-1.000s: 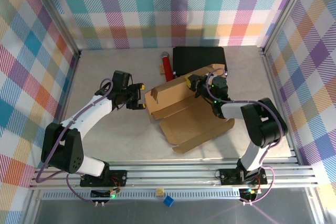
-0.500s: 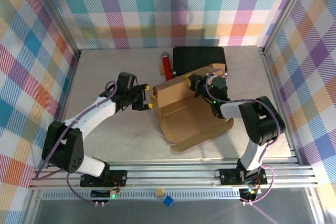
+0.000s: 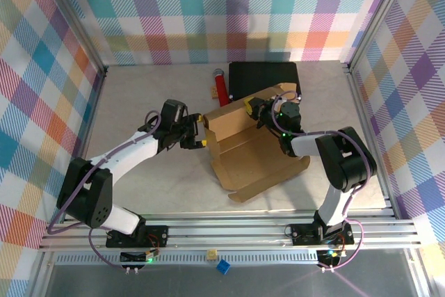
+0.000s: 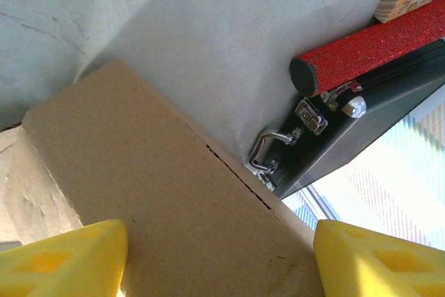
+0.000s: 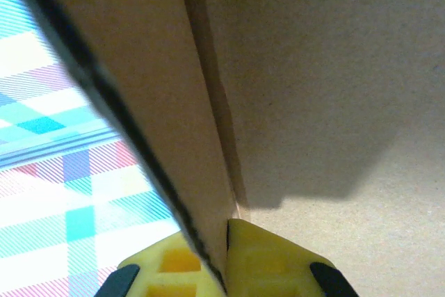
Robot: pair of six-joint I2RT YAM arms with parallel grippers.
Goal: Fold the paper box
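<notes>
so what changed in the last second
The left tool, open, moved right up to the paper box, and the box's left side shifted a little to the right. The right tool stayed shut on the rear panel; the black case and red tube did not move.

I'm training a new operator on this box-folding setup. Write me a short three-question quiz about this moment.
1. True or false: the right gripper is pinching a wall of the cardboard box.
2. What lies right beside the black case? A) a red tube B) a mug C) scissors
3. Fill in: the left gripper, at the box's left wall, has its jaws ____.

Key: 1 true; 2 A; 3 open.
</notes>
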